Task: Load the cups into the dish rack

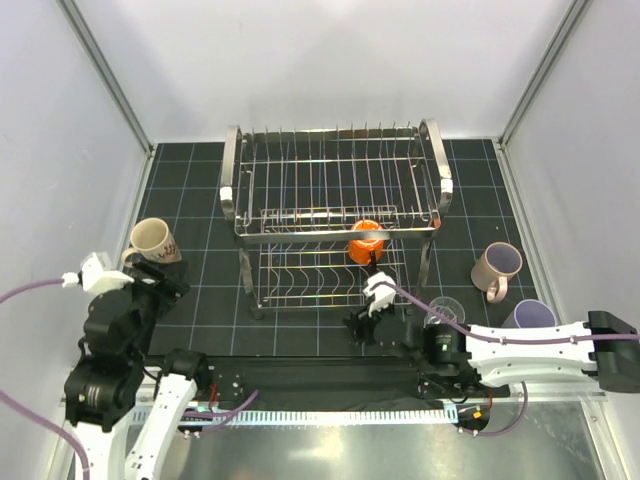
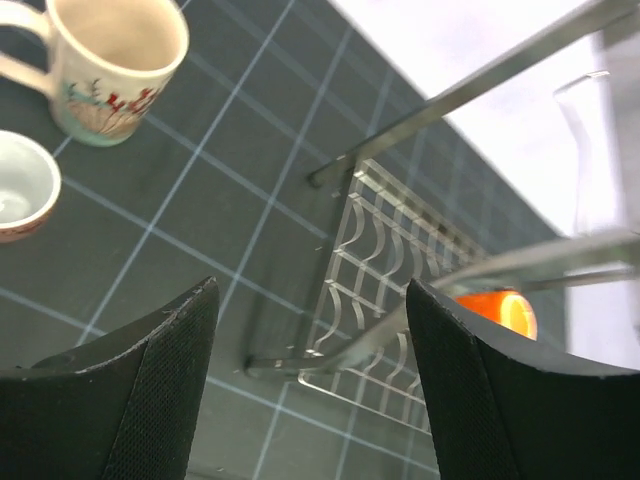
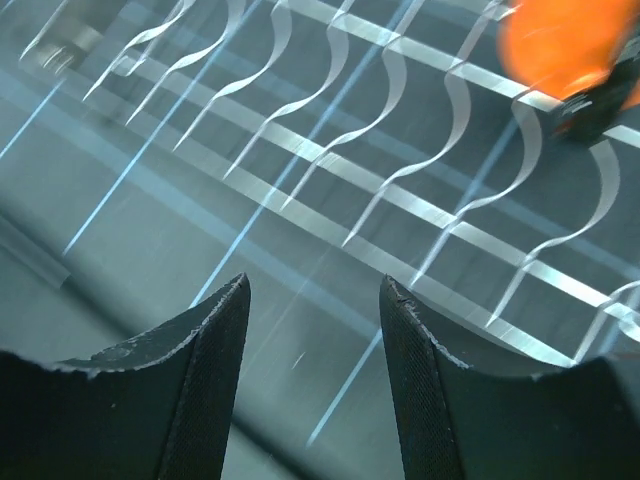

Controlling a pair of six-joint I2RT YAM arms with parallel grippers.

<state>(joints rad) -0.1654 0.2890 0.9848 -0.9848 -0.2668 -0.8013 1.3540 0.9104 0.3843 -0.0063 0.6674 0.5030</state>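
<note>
**One cup in, five to go**

By my reading the job had barely started. Only the small orange cup (image 1: 367, 240) was in the dish rack (image 1: 335, 190), low at the front right. From the left wrist view it looked to be on the lower tier, though I couldn't tell exactly how it sat.

The other cups stood on the table (image 1: 200, 200):
- The cream mug (image 1: 152, 240) stood left of the rack, upright, with a red and dark print on its side.
- A cup with a white inside and a salmon rim (image 2: 20, 190) sat just beside the cream mug. I could see it only from the left wrist.
- On the right, the beige-pink mug (image 1: 497, 270), the clear glass tumbler (image 1: 443, 310) and the lavender tumbler (image 1: 530, 315) made a loose cluster.

The left jaws were spread and empty, aimed across the table towards the rack's near left corner. The right jaws were also spread with nothing between them, hovering just in front of the lower tier. The orange cup was a blur at the upper right of that view.

The rack was bright chrome wire with straight rails, looped end frames and wavy plate slots along the lower tier. The mugs looked like glazed ceramic, smooth and handled. The table had a matte dark surface ruled in a pale grid.
</note>
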